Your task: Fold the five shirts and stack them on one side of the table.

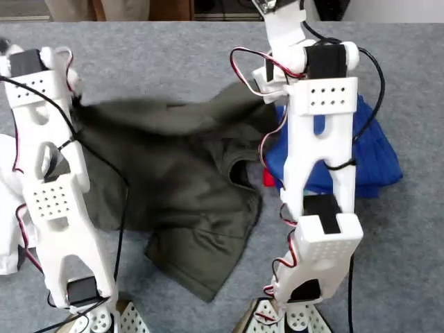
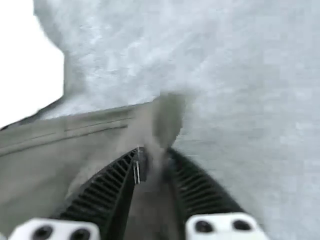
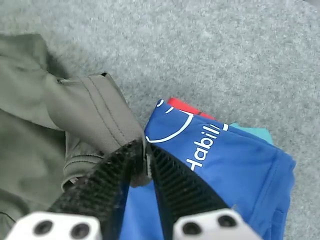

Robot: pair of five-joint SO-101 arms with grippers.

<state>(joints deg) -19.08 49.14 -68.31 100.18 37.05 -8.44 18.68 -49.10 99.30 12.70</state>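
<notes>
An olive green shirt (image 1: 180, 173) lies spread and rumpled across the middle of the grey table. My left gripper (image 2: 150, 162) is slightly open around a bunched bit of its fabric (image 2: 167, 115); in the high view it sits at the shirt's far left corner (image 1: 73, 98). At the far right edge of the shirt (image 3: 95, 107), my right gripper (image 3: 146, 156) is shut on the hem, beside the arm's wrist (image 1: 267, 89). A folded blue shirt (image 1: 374, 156) with white print (image 3: 200, 145) lies to the right, on top of red (image 3: 187, 106) and teal (image 3: 255, 132) cloth.
Something white (image 1: 7, 201) lies at the table's left edge behind the left arm. The grey table (image 1: 159, 55) runs bare along the far side and at the front right (image 1: 409, 263). Both arms' bases stand at the near edge.
</notes>
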